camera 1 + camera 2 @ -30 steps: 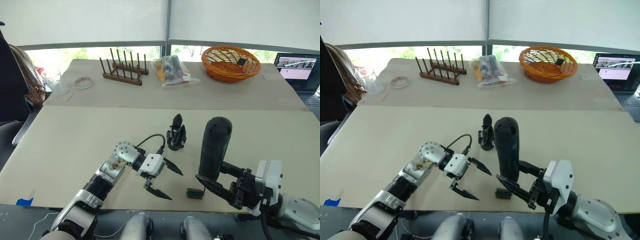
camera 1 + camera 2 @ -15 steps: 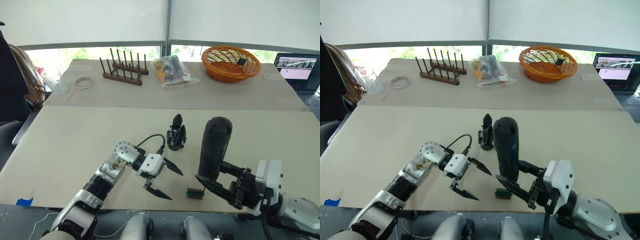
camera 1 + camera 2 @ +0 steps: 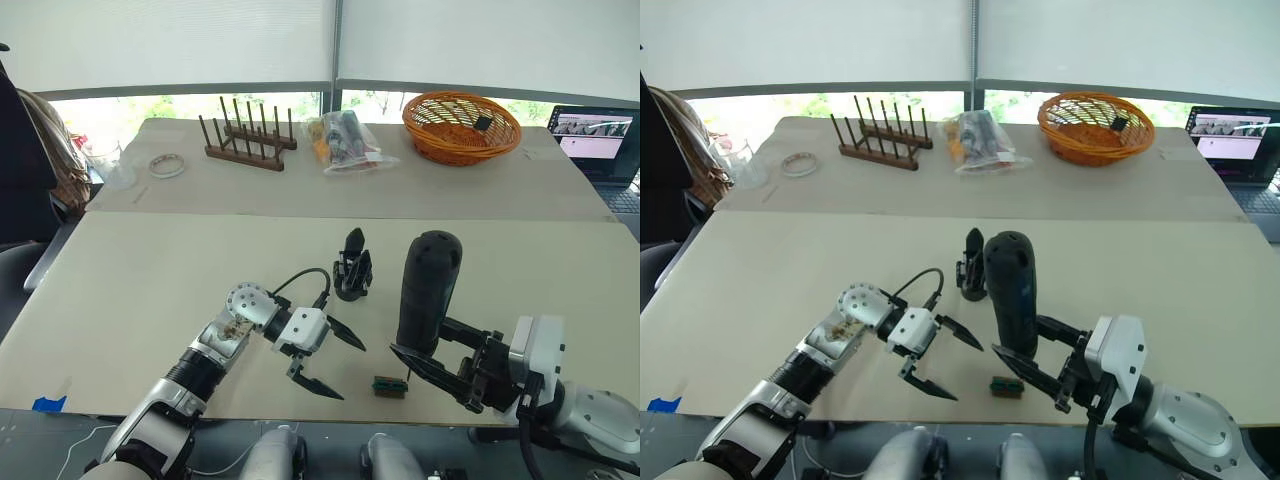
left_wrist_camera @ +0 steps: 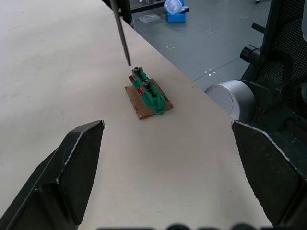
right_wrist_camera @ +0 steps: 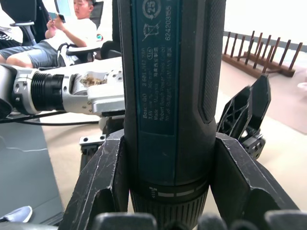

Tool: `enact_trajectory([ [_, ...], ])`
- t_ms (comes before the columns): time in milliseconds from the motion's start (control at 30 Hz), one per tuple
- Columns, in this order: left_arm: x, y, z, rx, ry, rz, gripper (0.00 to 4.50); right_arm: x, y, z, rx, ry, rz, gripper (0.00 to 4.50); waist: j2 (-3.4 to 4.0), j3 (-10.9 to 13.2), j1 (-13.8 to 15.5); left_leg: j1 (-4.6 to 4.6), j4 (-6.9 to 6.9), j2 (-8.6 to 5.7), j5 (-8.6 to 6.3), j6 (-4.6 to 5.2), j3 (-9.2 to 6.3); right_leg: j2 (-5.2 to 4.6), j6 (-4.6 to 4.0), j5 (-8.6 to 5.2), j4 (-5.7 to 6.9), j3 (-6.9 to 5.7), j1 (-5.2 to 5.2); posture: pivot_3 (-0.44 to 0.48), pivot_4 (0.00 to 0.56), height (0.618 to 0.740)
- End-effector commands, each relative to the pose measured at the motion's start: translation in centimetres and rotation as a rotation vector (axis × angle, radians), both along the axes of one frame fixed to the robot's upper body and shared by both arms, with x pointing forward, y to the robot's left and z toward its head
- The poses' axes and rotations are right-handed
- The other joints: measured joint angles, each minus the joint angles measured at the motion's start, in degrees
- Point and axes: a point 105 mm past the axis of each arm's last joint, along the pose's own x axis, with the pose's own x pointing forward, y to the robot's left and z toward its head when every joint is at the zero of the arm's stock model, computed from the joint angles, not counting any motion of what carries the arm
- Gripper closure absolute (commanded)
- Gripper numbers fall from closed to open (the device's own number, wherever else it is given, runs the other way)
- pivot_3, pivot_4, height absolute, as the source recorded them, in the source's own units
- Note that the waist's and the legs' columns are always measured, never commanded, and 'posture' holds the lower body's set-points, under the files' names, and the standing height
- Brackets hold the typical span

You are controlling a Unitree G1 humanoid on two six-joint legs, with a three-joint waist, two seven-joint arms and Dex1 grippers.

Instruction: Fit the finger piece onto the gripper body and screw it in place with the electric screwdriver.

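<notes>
Black and upright, the electric screwdriver (image 3: 428,296) is clamped in the right tool (image 3: 432,368), its thin bit (image 4: 121,31) pointed down just above the small green-and-black block (image 4: 147,92) on the beige counter (image 3: 150,290). The gripper body (image 3: 352,268) is seen standing at 10 o'clock from the screwdriver, apart from it. The left tool (image 3: 333,364) is held with fingers spread apart and empty, at 9 o'clock from the block.
</notes>
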Motion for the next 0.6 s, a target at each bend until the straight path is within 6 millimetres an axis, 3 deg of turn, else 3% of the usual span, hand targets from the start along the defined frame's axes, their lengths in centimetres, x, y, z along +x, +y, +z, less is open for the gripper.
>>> enact_trajectory([
  [33,-0.13,-0.23,0.72,-0.019,-0.039,-0.022,0.0,-0.56,0.38,1.12,0.03,-0.057,0.028,2.57,0.0,0.0,0.0,0.0,0.0,0.0,0.0,0.0,0.0,0.0,0.0,0.0,0.0,0.0,0.0,0.0,0.15,0.74],
  [600,-0.01,-0.28,0.74,-0.018,-0.041,-0.022,0.0,-0.94,0.4,0.97,0.037,-0.048,0.033,2.57,0.0,0.0,0.0,0.01,0.0,0.0,0.0,0.0,0.0,0.0,0.0,0.0,0.0,0.01,0.01,0.0,0.15,0.74],
])
